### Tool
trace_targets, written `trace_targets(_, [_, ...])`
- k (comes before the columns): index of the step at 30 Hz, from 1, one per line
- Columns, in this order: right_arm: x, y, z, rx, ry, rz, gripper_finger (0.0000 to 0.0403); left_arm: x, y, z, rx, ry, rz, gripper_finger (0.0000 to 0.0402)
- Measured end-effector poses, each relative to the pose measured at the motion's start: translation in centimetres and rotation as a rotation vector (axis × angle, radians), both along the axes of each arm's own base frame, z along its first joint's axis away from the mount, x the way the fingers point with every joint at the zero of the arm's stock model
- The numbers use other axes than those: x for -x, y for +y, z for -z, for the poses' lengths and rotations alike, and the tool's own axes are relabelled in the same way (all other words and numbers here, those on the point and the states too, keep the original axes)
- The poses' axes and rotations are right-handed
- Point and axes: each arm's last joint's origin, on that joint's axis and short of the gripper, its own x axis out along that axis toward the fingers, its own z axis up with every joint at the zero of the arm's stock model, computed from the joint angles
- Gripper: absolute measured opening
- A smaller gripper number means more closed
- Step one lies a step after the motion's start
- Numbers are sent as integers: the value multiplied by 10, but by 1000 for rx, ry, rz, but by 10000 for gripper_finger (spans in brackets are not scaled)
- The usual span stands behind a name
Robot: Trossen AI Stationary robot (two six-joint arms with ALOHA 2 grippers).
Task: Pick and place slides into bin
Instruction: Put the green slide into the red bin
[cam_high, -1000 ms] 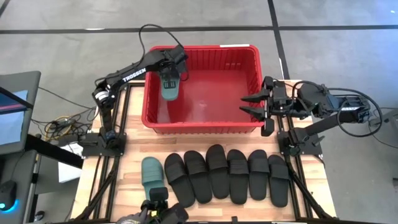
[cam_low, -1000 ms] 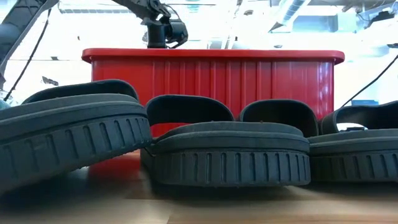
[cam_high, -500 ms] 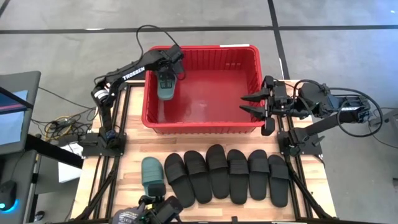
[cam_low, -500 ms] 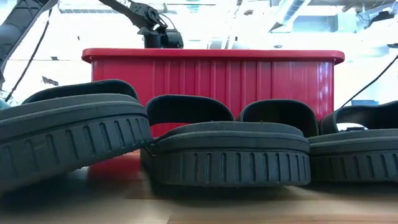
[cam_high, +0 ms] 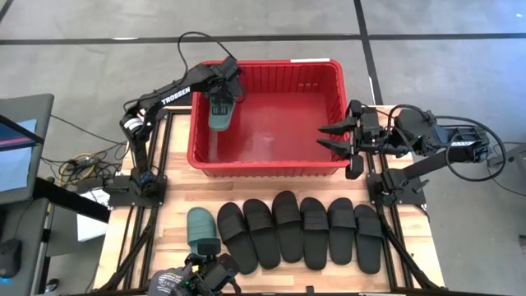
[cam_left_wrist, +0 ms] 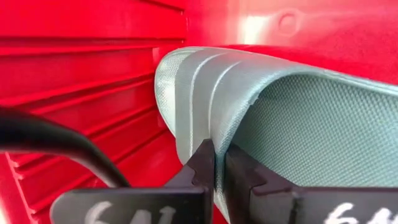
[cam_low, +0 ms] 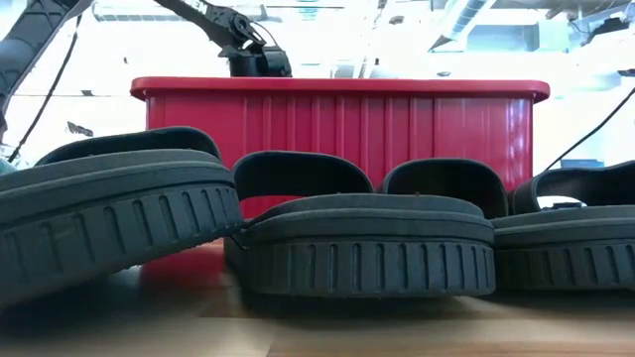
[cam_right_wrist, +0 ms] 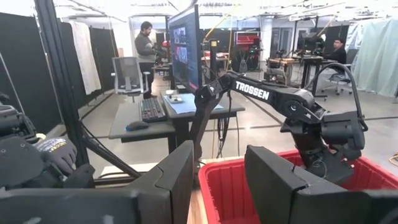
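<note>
Since a second ago the left gripper (cam_high: 222, 103) has been carried slightly toward the bin's (cam_high: 271, 161) far left corner. It is clamped on the green slide (cam_left_wrist: 261, 118), which is hung inside that corner; the strap is ribbed, the footbed finely textured. The other green slide (cam_high: 201, 231) and six black slides (cam_high: 288, 226) are lined up on the table (cam_high: 177, 205). The right gripper (cam_high: 330, 137) is parked open over the bin's right rim.

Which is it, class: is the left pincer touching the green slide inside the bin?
Touching. In the left wrist view, the left pincer has both fingers closed on the green slide's edge, with no gap showing.
</note>
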Motion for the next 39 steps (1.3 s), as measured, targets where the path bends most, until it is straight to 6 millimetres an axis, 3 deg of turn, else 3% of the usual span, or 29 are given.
trace_targets(27, [0, 0, -1, -4, -13, 0, 132, 10, 10, 1, 56, -57, -10, 0])
trace_targets(39, [0, 0, -1, -4, -13, -2, 132, 2, 18, 29, 103, -10, -91, 0])
